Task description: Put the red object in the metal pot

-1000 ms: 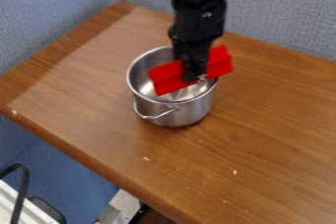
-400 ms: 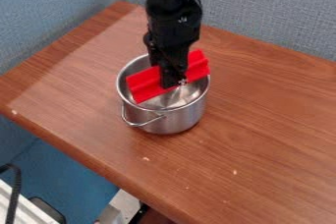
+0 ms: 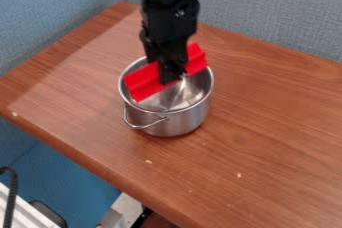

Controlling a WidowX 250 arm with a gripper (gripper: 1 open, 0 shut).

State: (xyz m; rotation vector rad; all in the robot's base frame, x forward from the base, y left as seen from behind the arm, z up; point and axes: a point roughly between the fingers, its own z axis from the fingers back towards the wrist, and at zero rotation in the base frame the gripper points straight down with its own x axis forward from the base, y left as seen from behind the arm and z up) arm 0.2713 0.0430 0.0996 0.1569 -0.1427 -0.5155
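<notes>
Looks like a lab or office corner: a wooden table backed by blue-grey fabric partition panels.

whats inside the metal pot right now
The gripper reaches into the metal pot, holding the red object about level with the rim. The pot's floor beneath them is mostly hidden.

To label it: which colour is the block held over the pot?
Bright red block, clearest in the camera view.

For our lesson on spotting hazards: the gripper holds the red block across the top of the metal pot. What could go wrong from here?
1. The red block looks about as long as the metal pot is wide, so it may catch on the rim.
2. If the gripper pushes down, the pot might tip or slide.
</notes>
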